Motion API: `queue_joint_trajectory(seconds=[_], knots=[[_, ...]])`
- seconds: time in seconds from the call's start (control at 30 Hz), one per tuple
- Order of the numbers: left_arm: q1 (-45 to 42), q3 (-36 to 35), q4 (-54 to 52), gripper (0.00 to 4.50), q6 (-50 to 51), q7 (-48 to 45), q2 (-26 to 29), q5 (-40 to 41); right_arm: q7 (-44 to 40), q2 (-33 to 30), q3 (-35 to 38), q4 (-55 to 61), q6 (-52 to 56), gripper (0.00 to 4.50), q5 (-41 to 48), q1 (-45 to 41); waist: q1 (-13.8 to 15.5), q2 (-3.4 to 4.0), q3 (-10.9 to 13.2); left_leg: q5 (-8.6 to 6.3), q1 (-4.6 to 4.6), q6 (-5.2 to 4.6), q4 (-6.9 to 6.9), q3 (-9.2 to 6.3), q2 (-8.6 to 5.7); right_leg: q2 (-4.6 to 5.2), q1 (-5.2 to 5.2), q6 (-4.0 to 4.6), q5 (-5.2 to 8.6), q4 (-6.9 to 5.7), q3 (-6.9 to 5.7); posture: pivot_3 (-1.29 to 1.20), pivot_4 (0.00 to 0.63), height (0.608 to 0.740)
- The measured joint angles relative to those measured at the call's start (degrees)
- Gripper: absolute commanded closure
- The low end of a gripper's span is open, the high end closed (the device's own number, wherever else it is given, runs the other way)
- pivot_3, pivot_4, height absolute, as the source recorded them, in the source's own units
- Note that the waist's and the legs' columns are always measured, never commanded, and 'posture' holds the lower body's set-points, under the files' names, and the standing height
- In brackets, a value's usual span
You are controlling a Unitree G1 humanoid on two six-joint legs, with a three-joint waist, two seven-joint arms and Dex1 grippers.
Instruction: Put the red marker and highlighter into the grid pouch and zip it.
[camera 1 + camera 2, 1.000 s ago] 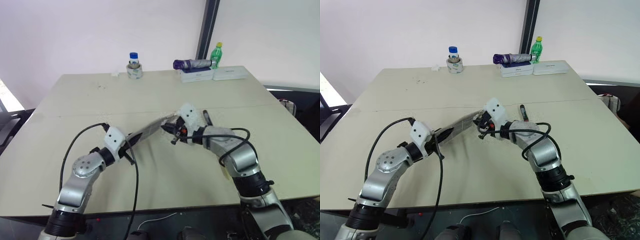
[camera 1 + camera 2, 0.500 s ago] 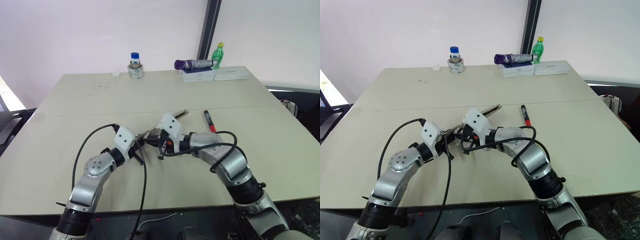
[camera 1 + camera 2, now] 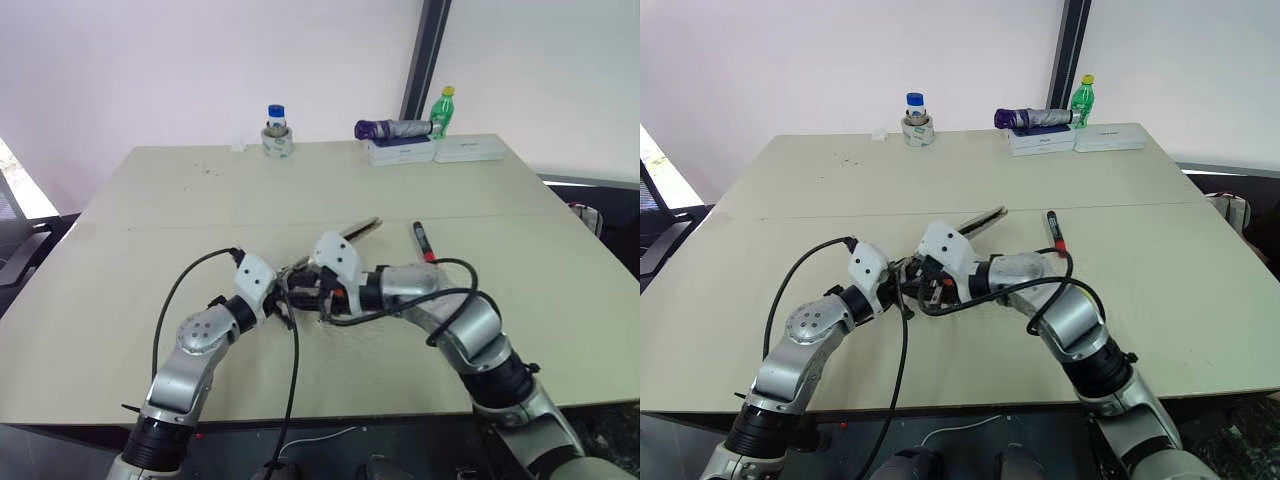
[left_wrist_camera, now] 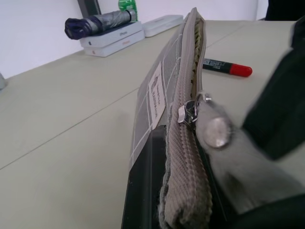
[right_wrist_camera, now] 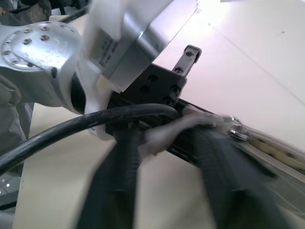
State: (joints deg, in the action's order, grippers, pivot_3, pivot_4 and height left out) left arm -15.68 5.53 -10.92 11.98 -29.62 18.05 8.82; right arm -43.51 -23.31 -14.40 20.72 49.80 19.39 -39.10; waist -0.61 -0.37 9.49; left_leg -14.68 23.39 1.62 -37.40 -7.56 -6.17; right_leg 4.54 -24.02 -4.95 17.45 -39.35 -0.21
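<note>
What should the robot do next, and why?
Probably move the right fingers over to the marker and pick it up: the pouch looks unzipped, held on edge by the left fingers, and the marker lies on the table.

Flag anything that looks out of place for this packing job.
The red marker lies on the table, outside the grid pouch, though the zipper pull sits near the end that the left gripper clamps.
</note>
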Motion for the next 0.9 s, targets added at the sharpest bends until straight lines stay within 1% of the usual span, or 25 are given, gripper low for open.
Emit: queue_joint_trajectory(seconds=[0.1,0.23,0.3,0.4,0.57,0.73,0.77,0.83,0.9], knots=[[-0.2,-1.69,0.02,4.5,-0.4,1.66,0.91,-0.9,1.31,-5.3,6.84,-0.24,2.58,1.61,0.82,-0.49,0.05,-0.01,0.0,0.0,0.0,-0.01,0.01,0.0,0.0,0.0,0.01,0.0,-0.01,0.02,-0.01,0.0,0.15,0.74],[-0.27,-3.03,1.3,4.5,-2.27,4.49,1.25,-3.18,6.61,-8.49,11.63,-5.95,4.16,1.61,-1.45,-0.49,-0.09,-0.01,0.0,0.0,-0.02,0.0,0.06,0.02,0.01,0.0,0.0,0.0,-0.01,0.03,-0.01,0.0,0.15,0.74],[-0.19,-3.27,1.81,4.5,-2.87,5.25,1.3,-3.89,10.51,-8.73,13.1,-11.5,4.14,1.61,-3.77,-0.54,-0.02,-0.01,0.0,0.0,-0.01,0.0,0.06,0.04,0.01,0.0,0.0,0.0,-0.01,0.03,0.0,0.0,0.15,0.74],[-0.07,-3.37,1.94,4.5,-4.38,5.27,1.76,-4.61,14.82,-8.77,13.42,-20.21,1.74,1.61,-7.32,-0.62,-0.04,-0.01,0.0,0.0,-0.01,0.0,0.06,0.07,0.01,0.01,0.0,0.0,-0.01,0.03,0.0,0.0,0.15,0.74],[0.34,-2.78,2.38,4.5,-5.36,4.67,2.06,-5.17,20.43,-7.66,13.84,-37.14,-6.02,1.61,-11.56,-2.7,-0.1,-0.01,0.0,0.01,-0.01,-0.01,0.07,0.09,0.02,0.0,0.0,0.0,-0.01,0.03,0.0,0.0,0.15,0.74],[0.36,-2.58,2.48,4.5,-5.43,4.7,2.01,-5.76,22.98,-6.05,14.21,-46.62,-10.45,1.61,-12.75,-3.99,-0.18,-0.01,0.0,0.01,-0.01,-0.01,0.09,0.11,0.03,0.0,-0.01,0.0,-0.01,0.04,0.01,0.0,0.15,0.74],[0.37,-2.57,2.48,4.5,-5.43,4.71,1.99,-5.78,23.11,-5.91,14.24,-47.57,-11.0,1.84,-13.01,-4.11,-0.18,-0.01,0.0,0.01,-0.01,-0.01,0.09,0.11,0.03,0.0,-0.01,0.0,-0.01,0.04,0.01,0.0,0.15,0.74],[0.41,-2.54,2.48,4.5,-5.43,4.72,1.94,-5.79,23.35,-5.5,14.95,-48.27,-11.42,2.49,-12.98,-4.28,-0.17,-0.01,0.0,0.02,-0.01,-0.02,0.08,0.11,0.03,0.0,0.0,0.0,-0.01,0.04,0.01,0.0,0.15,0.74],[0.62,-2.49,2.48,4.5,-5.42,4.72,1.93,-5.8,23.37,-5.14,15.4,-48.62,-11.42,3.51,-12.87,-4.3,-0.17,-0.01,0.0,0.02,-0.01,-0.02,0.08,0.11,0.03,0.0,0.0,0.0,-0.01,0.04,0.01,0.0,0.15,0.74]])
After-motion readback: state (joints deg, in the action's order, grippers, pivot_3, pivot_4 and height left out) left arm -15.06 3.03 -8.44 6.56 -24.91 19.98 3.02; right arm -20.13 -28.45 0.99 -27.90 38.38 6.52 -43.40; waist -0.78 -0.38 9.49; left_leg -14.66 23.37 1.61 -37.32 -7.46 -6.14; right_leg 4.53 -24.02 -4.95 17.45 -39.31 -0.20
